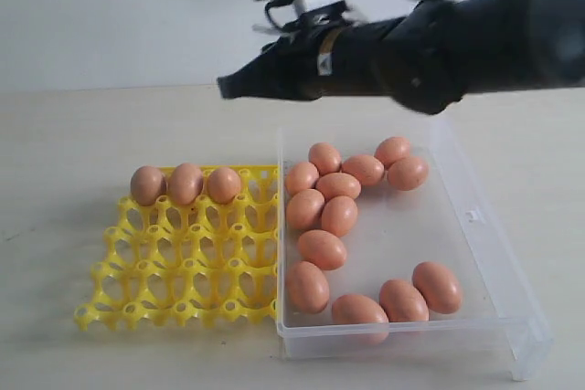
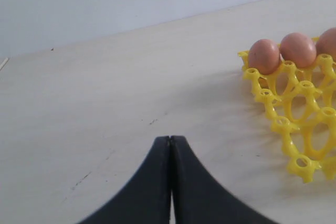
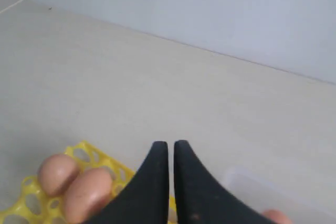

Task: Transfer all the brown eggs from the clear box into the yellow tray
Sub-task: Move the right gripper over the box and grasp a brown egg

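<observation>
the right gripper [image 1: 224, 89], fingers drawn together and empty, hangs above the yellow tray's [image 1: 183, 267] far side, where three brown eggs [image 1: 186, 183] sit in a row, thirteen more lying in the clear box [image 1: 407, 235].

3 brown eggs [image 1: 186, 184] occupy the yellow tray [image 1: 84, 317]; its other 13 cups lie open
</observation>
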`<action>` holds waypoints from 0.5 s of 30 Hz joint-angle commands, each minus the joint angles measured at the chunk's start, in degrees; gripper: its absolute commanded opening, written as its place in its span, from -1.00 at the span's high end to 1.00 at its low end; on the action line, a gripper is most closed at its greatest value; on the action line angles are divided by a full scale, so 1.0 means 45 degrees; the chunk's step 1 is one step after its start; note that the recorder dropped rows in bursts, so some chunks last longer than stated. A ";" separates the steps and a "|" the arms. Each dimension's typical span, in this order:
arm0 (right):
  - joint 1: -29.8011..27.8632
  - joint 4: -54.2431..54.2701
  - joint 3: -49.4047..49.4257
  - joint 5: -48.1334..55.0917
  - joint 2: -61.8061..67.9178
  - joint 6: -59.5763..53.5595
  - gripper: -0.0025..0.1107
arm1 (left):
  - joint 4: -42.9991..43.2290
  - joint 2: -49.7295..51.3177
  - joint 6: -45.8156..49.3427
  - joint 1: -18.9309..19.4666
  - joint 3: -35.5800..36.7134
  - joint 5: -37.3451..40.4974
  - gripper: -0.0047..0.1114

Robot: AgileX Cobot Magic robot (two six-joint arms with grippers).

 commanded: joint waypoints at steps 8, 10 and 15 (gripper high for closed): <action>-0.1951 0.3200 -0.0021 0.8838 -0.1205 0.0501 0.93 | -0.0018 -0.0071 0.0023 -0.0017 -0.0045 -0.0095 0.92; -0.2059 0.3978 -0.0021 0.8877 -0.0904 0.0452 0.81 | -0.0018 -0.0071 0.0023 -0.0017 -0.0045 -0.0095 0.92; -0.2084 0.5957 -0.0021 0.8347 -0.0064 0.0452 0.27 | -0.0018 -0.0071 0.0023 -0.0017 -0.0045 -0.0095 0.92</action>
